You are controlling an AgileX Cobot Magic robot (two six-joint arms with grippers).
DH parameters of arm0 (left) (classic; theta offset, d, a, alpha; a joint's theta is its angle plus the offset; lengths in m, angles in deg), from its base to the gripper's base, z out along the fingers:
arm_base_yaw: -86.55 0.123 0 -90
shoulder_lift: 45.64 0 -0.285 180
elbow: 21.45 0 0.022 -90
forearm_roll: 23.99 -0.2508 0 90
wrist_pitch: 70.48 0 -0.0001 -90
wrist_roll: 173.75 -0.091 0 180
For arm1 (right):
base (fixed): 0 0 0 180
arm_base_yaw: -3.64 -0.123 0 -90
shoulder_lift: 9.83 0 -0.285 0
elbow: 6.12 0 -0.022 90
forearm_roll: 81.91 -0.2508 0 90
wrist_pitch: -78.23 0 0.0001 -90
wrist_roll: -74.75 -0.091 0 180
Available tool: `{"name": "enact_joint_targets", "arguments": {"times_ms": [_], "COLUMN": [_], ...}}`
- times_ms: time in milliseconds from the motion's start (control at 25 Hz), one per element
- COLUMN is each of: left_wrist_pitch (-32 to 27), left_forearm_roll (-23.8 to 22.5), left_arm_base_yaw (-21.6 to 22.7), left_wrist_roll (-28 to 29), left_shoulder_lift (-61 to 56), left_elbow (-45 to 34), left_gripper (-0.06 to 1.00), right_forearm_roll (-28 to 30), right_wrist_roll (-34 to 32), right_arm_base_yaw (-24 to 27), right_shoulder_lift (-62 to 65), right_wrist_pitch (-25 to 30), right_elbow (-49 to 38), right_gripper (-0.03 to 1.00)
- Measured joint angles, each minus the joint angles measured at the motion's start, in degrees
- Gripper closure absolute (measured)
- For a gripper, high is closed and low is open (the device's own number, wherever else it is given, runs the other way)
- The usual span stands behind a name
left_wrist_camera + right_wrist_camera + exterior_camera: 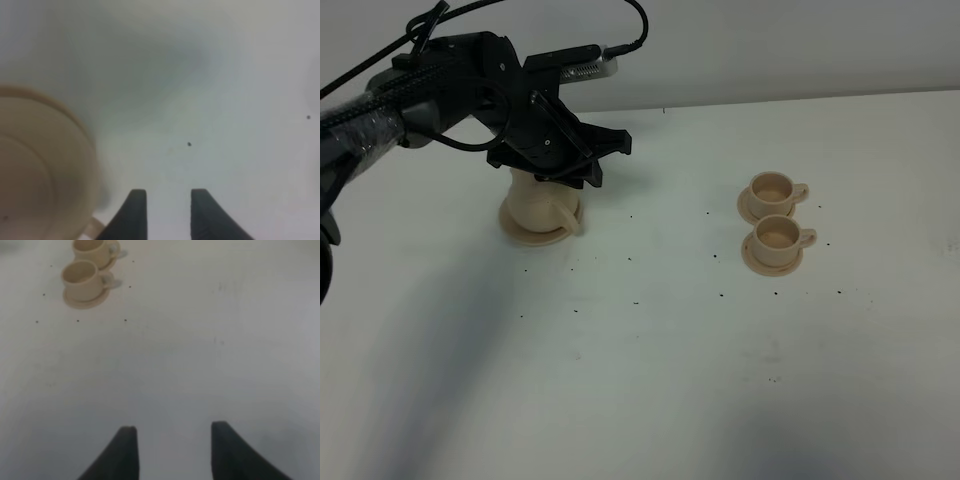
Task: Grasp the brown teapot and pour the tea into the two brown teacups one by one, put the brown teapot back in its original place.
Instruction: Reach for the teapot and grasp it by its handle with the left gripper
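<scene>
Exterior high view: the brown teapot [535, 205] stands upright on its saucer [520, 233] in the left half of the table [650, 390], close to the far edge. Its loop handle points toward the near right. The left arm [440, 95] reaches in from the left edge, and its black end covers the top of the teapot, so the lid is hidden. The two brown teacups [772, 188] [778, 236] stand upright, each on its own saucer, in the right half of the table and well apart from the teapot. One cup sits just behind the other, their saucers touch or nearly touch, and both handles point right. Small dark specks [636, 303] lie scattered across the table. Left wrist view: the left gripper [168, 192] hangs over bare table with its fingers [135, 215] apart and only the table surface between them. The teapot is blurred, just beside and outside one finger, with part of its handle near that finger's base. Right wrist view: the right gripper [174, 427] is over bare table with its fingers [125, 452] spread wide and nothing between them. Both teacups are well apart from it.
</scene>
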Motion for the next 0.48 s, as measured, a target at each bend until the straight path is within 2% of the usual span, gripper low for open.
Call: {"name": "enact_joint_targets", "arguments": {"times_ms": [160, 480], "left_wrist_pitch": [-1.3, -3.1], "left_forearm_roll": [1.7, -0.2], "left_arm_base_yaw": [0.0, -0.5], "left_wrist_roll": [-2.2, -2.8], "left_shoulder_lift": [2.1, 2.8], "left_elbow": [0.0, 0.0], "left_gripper": [0.71, 0.71], "right_forearm_roll": [0.0, 0.0], "right_wrist_roll": [0.0, 0.0], "right_arm_base_yaw": [0.0, 0.0], "right_shoulder_lift": [0.0, 0.0], "right_wrist_pitch": [0.0, 0.0], "right_elbow": [0.0, 0.0], "right_gripper": [0.62, 0.62]}}
